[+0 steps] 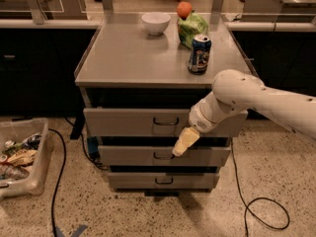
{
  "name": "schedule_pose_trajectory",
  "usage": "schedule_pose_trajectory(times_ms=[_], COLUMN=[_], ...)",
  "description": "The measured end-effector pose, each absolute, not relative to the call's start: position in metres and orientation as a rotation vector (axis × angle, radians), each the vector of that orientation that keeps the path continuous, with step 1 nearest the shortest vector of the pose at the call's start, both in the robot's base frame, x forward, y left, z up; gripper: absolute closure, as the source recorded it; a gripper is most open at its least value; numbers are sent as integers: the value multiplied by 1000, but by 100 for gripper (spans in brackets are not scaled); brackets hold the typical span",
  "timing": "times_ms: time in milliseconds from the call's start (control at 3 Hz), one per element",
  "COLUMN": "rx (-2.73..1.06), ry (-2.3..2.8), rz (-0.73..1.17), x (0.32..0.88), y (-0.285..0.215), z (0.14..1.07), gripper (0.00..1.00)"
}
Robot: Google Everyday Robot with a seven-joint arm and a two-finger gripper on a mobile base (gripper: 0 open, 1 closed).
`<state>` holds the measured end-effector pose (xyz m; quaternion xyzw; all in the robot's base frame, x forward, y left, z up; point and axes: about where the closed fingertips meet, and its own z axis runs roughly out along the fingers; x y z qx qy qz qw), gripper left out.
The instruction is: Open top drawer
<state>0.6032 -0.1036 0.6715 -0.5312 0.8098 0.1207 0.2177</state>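
The top drawer [128, 122] is the widest of three grey drawers in a metal cabinet, with a small dark wire handle [165, 123] at its centre. My gripper [180, 143], cream coloured, hangs from the white arm [247, 95] that comes in from the right. It points down and left, just below and right of that handle, in front of the lower edge of the top drawer and the middle drawer [128, 155]. Its tip is close above the middle drawer's handle [163, 156]. It holds nothing that I can see.
The cabinet top [123, 58] carries a white bowl [155, 22], a green bag [193, 27] with an orange [184, 9] behind it, and a blue can [199, 54]. A bin of rubbish [19, 157] stands on the floor at left. Cables [256, 216] lie on the floor.
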Motion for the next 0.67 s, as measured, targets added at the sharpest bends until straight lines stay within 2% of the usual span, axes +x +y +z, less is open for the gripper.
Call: schedule_pose_trajectory(times_ms=[667], rx=[-1469], ry=[2219], rz=[307], x=[609], y=[-99], z=[677], gripper=[0])
